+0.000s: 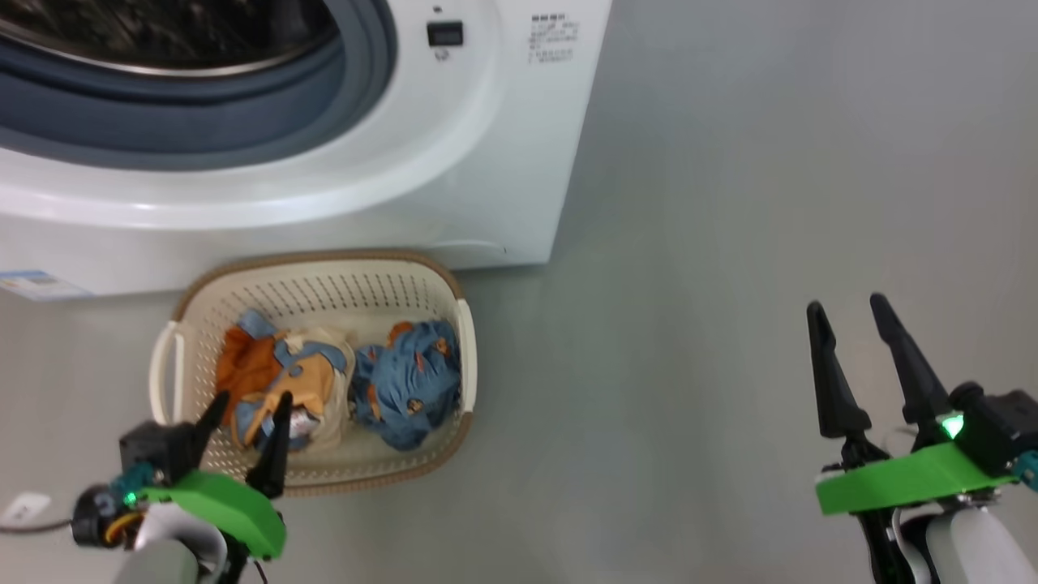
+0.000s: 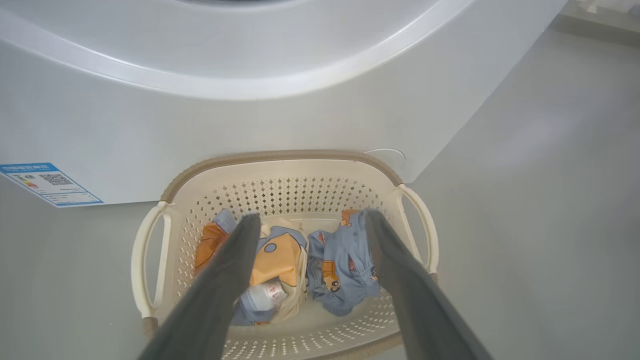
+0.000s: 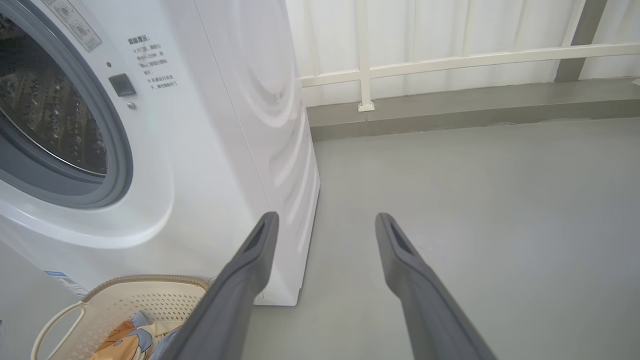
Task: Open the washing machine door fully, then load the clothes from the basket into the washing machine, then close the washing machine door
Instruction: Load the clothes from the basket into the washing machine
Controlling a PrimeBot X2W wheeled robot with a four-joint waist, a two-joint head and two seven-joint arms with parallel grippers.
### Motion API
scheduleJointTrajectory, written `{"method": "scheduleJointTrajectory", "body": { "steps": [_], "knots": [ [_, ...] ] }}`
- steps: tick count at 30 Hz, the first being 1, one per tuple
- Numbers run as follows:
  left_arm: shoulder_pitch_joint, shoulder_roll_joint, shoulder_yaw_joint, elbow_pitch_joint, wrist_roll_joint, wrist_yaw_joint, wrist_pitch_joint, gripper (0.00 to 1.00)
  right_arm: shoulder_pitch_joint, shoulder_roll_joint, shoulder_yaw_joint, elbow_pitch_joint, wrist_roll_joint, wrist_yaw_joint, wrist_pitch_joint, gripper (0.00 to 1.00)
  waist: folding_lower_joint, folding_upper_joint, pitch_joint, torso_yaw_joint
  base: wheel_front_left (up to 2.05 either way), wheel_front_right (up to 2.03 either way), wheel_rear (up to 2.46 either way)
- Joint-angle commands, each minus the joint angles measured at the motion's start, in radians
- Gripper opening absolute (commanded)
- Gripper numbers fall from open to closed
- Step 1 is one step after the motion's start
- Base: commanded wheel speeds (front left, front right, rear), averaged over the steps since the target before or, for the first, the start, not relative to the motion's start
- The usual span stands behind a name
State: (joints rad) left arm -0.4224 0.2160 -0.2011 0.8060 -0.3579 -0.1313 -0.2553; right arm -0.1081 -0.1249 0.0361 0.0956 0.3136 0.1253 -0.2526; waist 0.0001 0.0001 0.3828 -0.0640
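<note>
Clothes point(image 1: 405, 389) lie heaped in the basket point(image 1: 324, 292), which stands on the floor point(image 1: 689, 365) just before the washer point(image 1: 503, 162), below its open drum point(image 1: 162, 32). Left gripper point(image 1: 252, 399) hovers over the basket's near side, fingers spread wide, gripping nothing. Right gripper point(image 1: 846, 304) hangs well off to the right above the floor, equally wide, empty.

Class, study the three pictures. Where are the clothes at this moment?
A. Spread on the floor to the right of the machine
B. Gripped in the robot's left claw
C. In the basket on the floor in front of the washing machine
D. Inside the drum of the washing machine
C: the clothes lie in the basket, which stands on the floor in front of the washing machine; the left claw hangs open over them, holding nothing.
</note>
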Motion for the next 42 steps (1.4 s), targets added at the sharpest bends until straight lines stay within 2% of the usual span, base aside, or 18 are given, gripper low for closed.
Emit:
{"method": "scheduleJointTrajectory", "body": {
  "steps": [1,16,21,42],
  "knots": [
    [-0.032,0.045,0.021,0.006,-0.01,0.001,-0.006,1.0,-0.026,-0.003,0.028,-0.029,-0.011,0.005,-0.009,1.0,-0.0001,-0.0001,0.073,-0.021,0.0,0.0,0.0],
    [-0.282,0.098,-0.128,0.312,-0.062,0.001,-0.005,1.0,-0.127,0.03,0.045,-0.06,-0.033,0.005,-0.009,1.0,-0.0001,-0.0001,0.26,-0.051,0.0,0.0,0.0],
    [-0.347,0.111,-0.18,0.386,-0.087,0.001,0.03,1.0,-0.148,0.035,0.05,-0.07,-0.039,0.005,-0.009,1.0,-0.0001,-0.0001,0.308,-0.063,0.0,0.0,0.0],
    [-0.538,0.215,-0.332,0.46,-0.115,0.001,0.155,1.0,-0.206,0.059,0.089,-0.106,-0.044,0.005,-0.009,1.0,-0.0001,-0.0001,0.478,-0.134,0.0,0.0,0.0]
  ]
}}
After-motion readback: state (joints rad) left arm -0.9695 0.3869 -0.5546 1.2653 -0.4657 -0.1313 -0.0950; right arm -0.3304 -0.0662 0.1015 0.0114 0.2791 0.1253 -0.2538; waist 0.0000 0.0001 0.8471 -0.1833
